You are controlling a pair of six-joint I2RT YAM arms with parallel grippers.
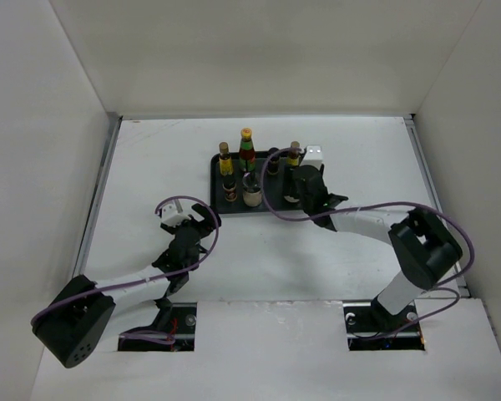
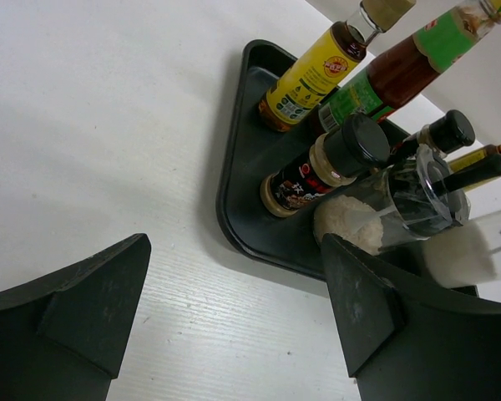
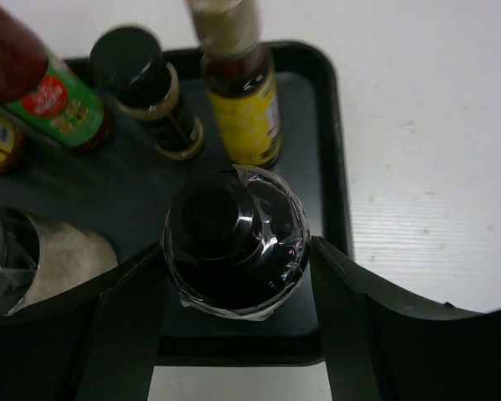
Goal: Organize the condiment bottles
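Gripping black-lidded clear jar on black tray (image 3: 332, 142): right gripper (image 3: 234, 255) | left gripper (image 2: 234, 251): open | clear jar (image 2: 351, 221): white powder

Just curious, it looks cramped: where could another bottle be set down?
Bare table left of the black tray, beyond the left gripper, and right of the tray. The tray is crowded with bottles, the right gripper closed on the black-lidded clear jar.

White table (image 1: 150, 167); black rectangular tray (image 1: 217, 188) lies flat on it, far centre.
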